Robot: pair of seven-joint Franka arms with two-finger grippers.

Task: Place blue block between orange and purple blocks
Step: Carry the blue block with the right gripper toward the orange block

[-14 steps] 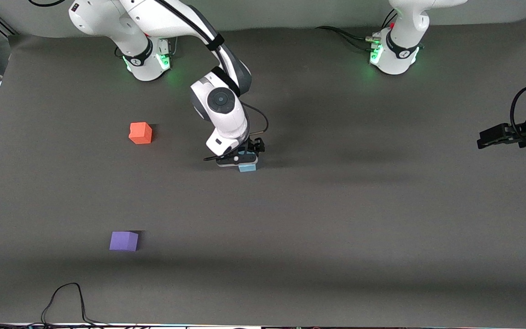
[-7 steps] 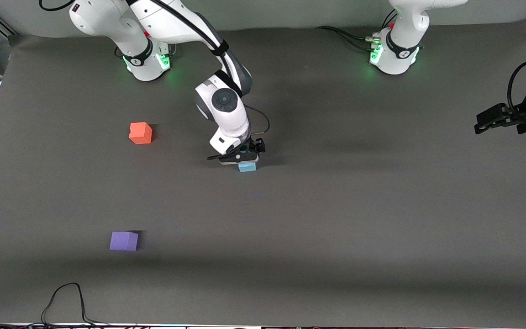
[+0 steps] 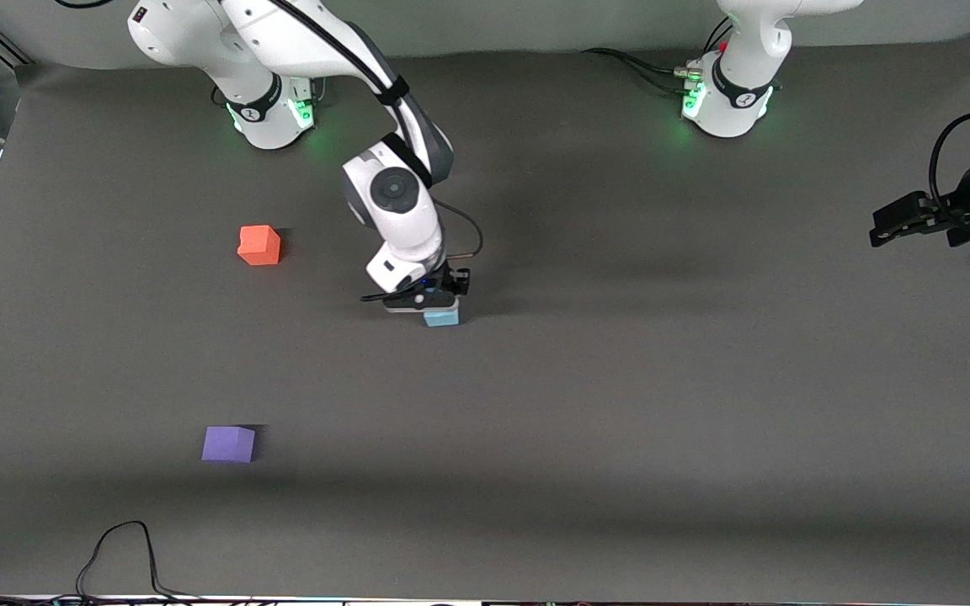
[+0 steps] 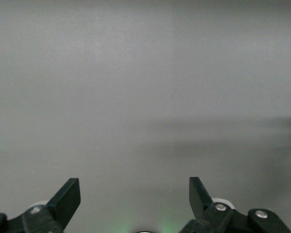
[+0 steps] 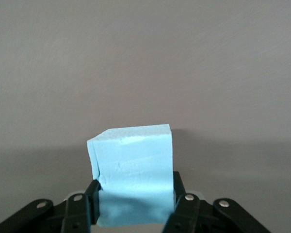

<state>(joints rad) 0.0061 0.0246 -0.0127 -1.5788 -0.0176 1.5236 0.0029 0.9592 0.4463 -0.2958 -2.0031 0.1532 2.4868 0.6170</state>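
Across the whole front view spreads the table [image 3: 620, 404], covered in dark grey matte cloth. From the upper left of that frame the white right arm reaches down to just left of centre, ending in the right pincer [image 3: 437, 305]. Its black fingers are closed to the width of the small light sky-blue foam-like cube [image 3: 441, 317], pressing on two opposite sides, so the cube is gripped for carrying. Whether the cube touches the table or hangs just above it cannot be told.

At the right edge of the frame, a little above the middle, the left pincer [image 3: 879, 235] hovers over the table's end, fingers spread wide and holding nothing; this arm appears to be waiting out of the way.

At left of the frame sit the two target cubes: the small orange-red matte cube [image 3: 259, 245] above the middle, and the small violet-purple matte cube [image 3: 228, 443] well below it. They lie well apart with bare table between, apparently leaving room for the blue cube, which sits well to the right of both.

In the right wrist view the blue cube [image 5: 133, 170] looks matte and slightly rough, with a faint crease on one face and soft, uneven edges.
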